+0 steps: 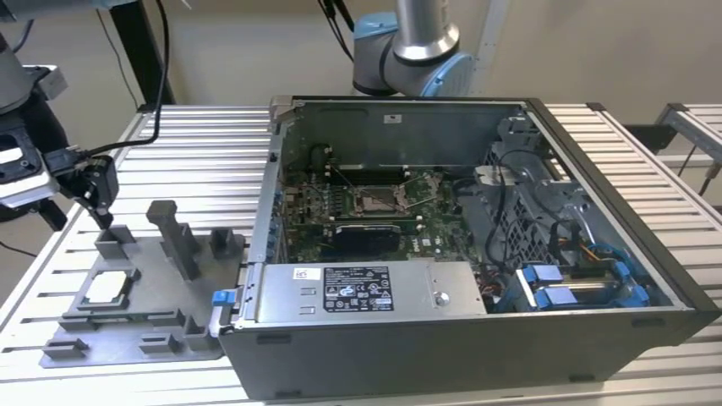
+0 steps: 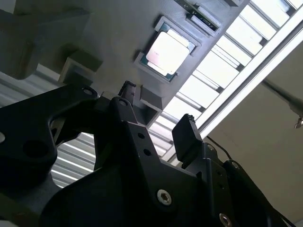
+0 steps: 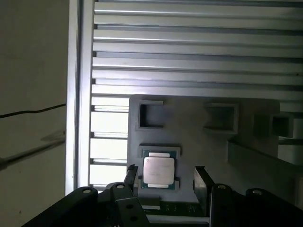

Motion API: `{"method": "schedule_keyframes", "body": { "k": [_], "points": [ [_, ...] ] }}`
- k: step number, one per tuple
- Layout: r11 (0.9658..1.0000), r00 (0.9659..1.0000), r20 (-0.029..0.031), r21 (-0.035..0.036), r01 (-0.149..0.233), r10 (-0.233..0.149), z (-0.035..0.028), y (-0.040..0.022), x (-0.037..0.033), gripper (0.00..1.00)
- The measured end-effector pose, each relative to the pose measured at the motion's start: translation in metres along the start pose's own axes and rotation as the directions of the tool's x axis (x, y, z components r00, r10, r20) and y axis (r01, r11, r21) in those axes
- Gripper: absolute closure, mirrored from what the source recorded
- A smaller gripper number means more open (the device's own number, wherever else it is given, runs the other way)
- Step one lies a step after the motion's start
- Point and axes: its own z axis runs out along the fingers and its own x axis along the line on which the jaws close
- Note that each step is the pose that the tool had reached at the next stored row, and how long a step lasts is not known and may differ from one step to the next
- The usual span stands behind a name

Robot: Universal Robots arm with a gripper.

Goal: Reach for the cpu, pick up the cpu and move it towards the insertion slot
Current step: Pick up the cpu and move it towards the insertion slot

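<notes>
The cpu is a small silvery square lying flat in a recess of the grey plastic fixture plate, at the exterior view's left. In both wrist views the cpu shows face up with a green rim. My gripper hangs above the fixture's far end, higher than the cpu and apart from it. Its black fingers stand open, with nothing between them. The insertion slot is a metal-framed square socket on the motherboard inside the open computer case.
Upright grey blocks rise from the fixture plate between the cpu and the case. A white-labelled silver box sits at the case's near side, with blue-clipped cables at the exterior view's right. The slatted metal table carries everything.
</notes>
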Motion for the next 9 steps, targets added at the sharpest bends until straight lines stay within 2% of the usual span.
{"method": "schedule_keyframes", "body": {
  "k": [9],
  "points": [
    [1.0000,1.0000,0.0000,0.0000,0.000,0.000,0.0073,-0.0008,0.0012,0.00]
  ]
}}
